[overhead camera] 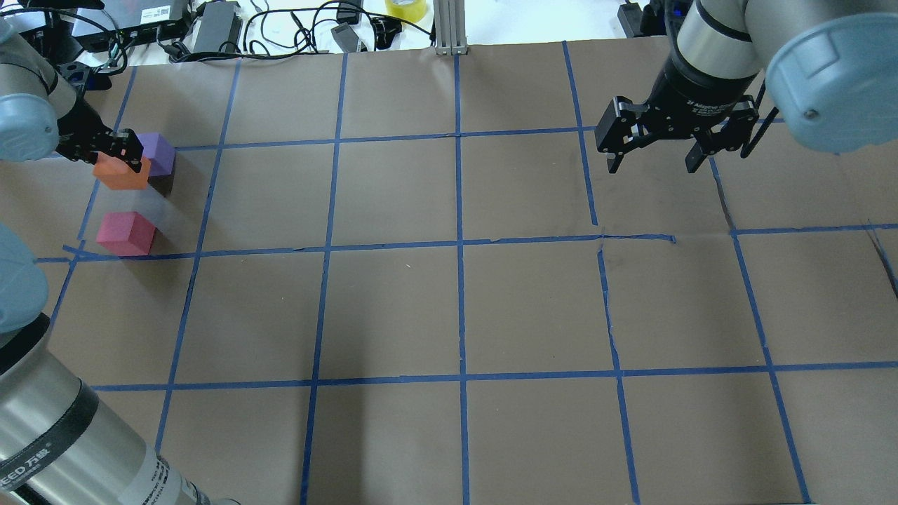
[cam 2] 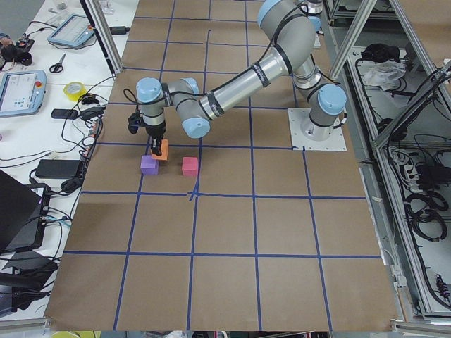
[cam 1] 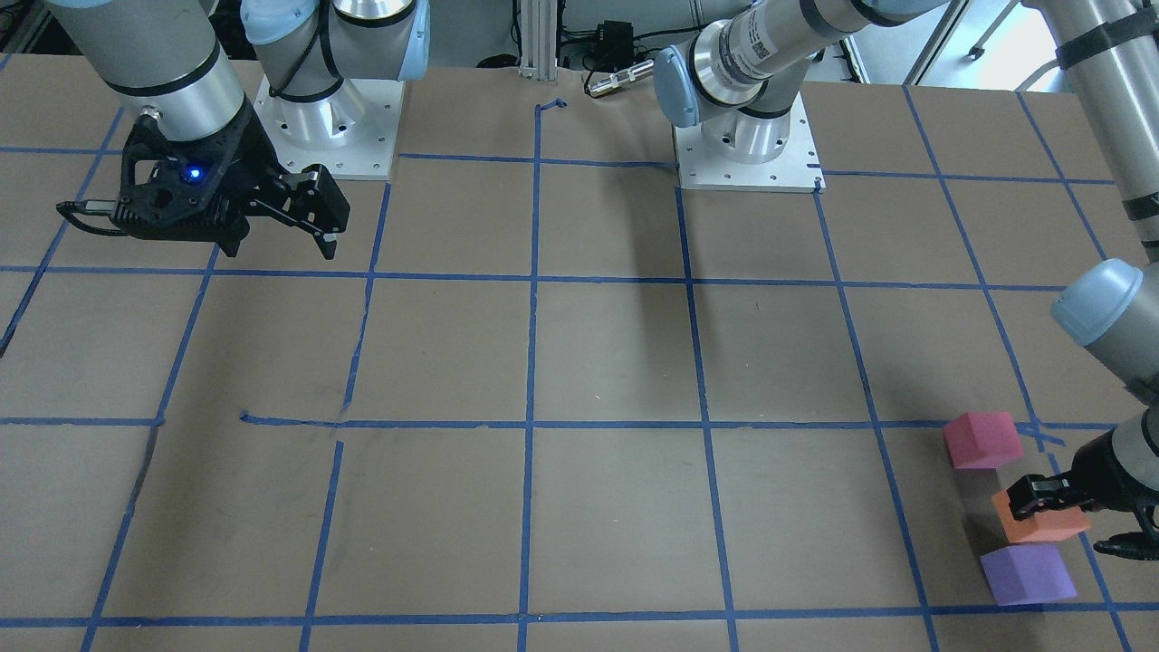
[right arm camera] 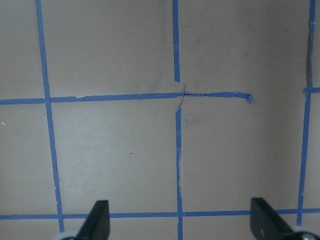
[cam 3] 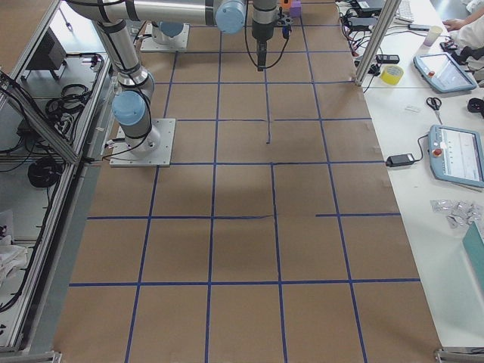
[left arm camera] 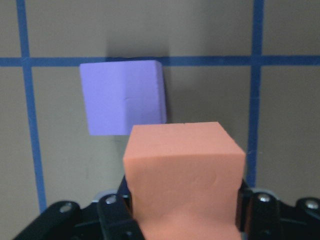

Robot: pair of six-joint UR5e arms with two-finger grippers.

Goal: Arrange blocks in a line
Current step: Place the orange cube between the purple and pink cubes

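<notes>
My left gripper [overhead camera: 118,149] is shut on the orange block [overhead camera: 121,175]. In the left wrist view the block [left arm camera: 182,170] fills the space between the fingers. It hangs just in front of the purple block [left arm camera: 124,97], which rests on the paper by a tape crossing. The pinkish-red block [overhead camera: 126,233] sits on the table on the orange block's other side, with a gap between them. In the front view the three stand roughly in a row: pink [cam 1: 982,439], orange [cam 1: 1041,523], purple [cam 1: 1028,573]. My right gripper [overhead camera: 652,158] is open and empty, hovering far away on the right half.
Brown paper with a blue tape grid [overhead camera: 459,245] covers the table. Cables, a tape roll [overhead camera: 405,8] and electronics lie beyond the far edge. A metal post [overhead camera: 449,28] stands at the far middle. The arm bases [cam 1: 747,149] are on the robot's side.
</notes>
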